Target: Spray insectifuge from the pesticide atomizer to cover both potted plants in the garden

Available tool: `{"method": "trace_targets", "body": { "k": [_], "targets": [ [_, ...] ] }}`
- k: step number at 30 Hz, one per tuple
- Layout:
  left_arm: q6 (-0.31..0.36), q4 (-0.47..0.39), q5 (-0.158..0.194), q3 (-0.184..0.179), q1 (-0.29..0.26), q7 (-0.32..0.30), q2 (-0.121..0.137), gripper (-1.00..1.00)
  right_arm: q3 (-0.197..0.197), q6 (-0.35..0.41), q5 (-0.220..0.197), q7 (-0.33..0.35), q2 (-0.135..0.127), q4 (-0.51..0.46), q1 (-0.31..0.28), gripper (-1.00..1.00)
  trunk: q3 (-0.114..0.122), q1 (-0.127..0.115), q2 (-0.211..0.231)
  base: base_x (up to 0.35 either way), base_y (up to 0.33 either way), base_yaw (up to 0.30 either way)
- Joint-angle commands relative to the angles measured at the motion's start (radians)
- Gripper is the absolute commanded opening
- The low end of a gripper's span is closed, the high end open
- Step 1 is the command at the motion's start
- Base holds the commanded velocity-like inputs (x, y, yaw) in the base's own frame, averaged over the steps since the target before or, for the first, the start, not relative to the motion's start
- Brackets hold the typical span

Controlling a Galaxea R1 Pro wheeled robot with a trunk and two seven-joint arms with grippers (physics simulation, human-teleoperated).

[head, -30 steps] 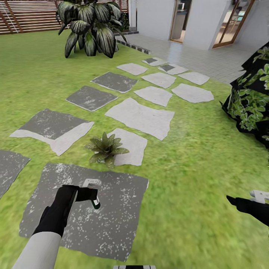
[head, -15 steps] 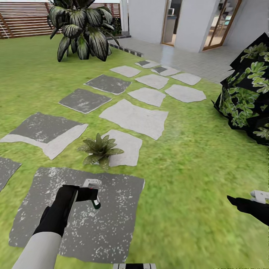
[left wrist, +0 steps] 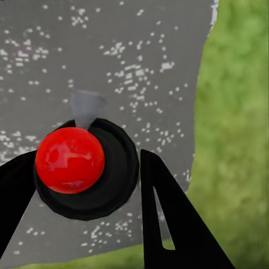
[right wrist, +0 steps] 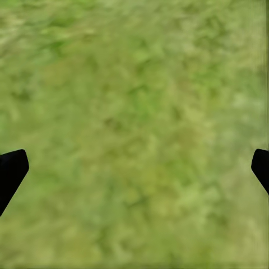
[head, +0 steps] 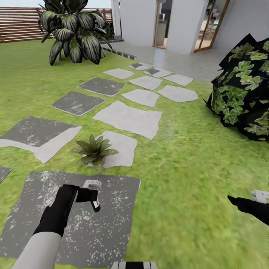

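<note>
Green-black pesticide atomizer (head: 92, 194) clamped in left gripper (head: 86, 195), nozzle toward potted plant (head: 93, 150) (spray range pending); right gripper (right wrist: 134, 168) wide, idle.

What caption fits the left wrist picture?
Left gripper clamps the dark atomizer with red-tipped nozzle above a speckled grey stepping stone.

Bright green lawn (head: 194, 157) everywhere, with grey stepping stones (head: 129, 118) running from the near left up toward a pale tiled patio (head: 186, 61) at the far end. White house walls (head: 136, 18) with wood-framed glass doors (head: 209, 26) behind it, a wooden slat fence (head: 18, 24) far left, even daylight.
</note>
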Motion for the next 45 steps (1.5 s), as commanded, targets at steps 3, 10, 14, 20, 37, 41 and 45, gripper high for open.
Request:
{"method": "trace_targets", "body": {
  "k": [3,10,14,20,37,41,45],
  "targets": [
    [0.004,-0.001,-0.01,0.004,-0.001,-0.011,-0.001,-1.0,-0.001,0.002,0.011,0.01,0.0,-0.001,-0.001,1.0,-0.006,0.011,-0.022,0.0,0.0,-0.121],
    [0.002,0.003,-0.011,0.005,-0.001,-0.012,0.0,-1.0,-0.001,0.002,0.011,0.01,-0.001,-0.001,-0.002,1.0,-0.017,0.038,-0.071,0.0,0.0,-0.115],
    [0.003,0.001,-0.011,0.005,-0.001,-0.011,0.0,-1.0,-0.001,0.001,0.011,0.01,-0.001,-0.001,-0.002,1.0,-0.027,0.054,-0.099,0.0,0.0,-0.051],
    [0.003,-0.001,-0.011,0.003,-0.001,-0.012,-0.001,-1.0,-0.001,0.002,0.011,0.01,-0.001,-0.001,-0.003,1.0,-0.042,0.077,-0.141,0.0,0.0,-0.034],
    [0.003,-0.001,-0.011,0.003,-0.001,-0.012,-0.001,-1.0,-0.004,0.004,0.01,0.01,-0.002,-0.001,-0.004,1.0,-0.074,0.142,-0.26,0.0,0.0,-0.197],
    [0.003,-0.001,-0.011,0.003,0.0,-0.012,-0.001,-1.0,-0.004,0.004,0.01,0.01,-0.003,-0.001,-0.004,1.0,-0.081,0.157,-0.288,0.0,0.0,-0.215],
    [0.003,-0.001,-0.011,0.003,-0.001,-0.012,-0.001,-1.0,-0.004,0.004,0.01,0.01,-0.003,-0.001,-0.004,1.0,-0.079,0.161,-0.295,0.0,0.0,-0.208]
  ]
}}
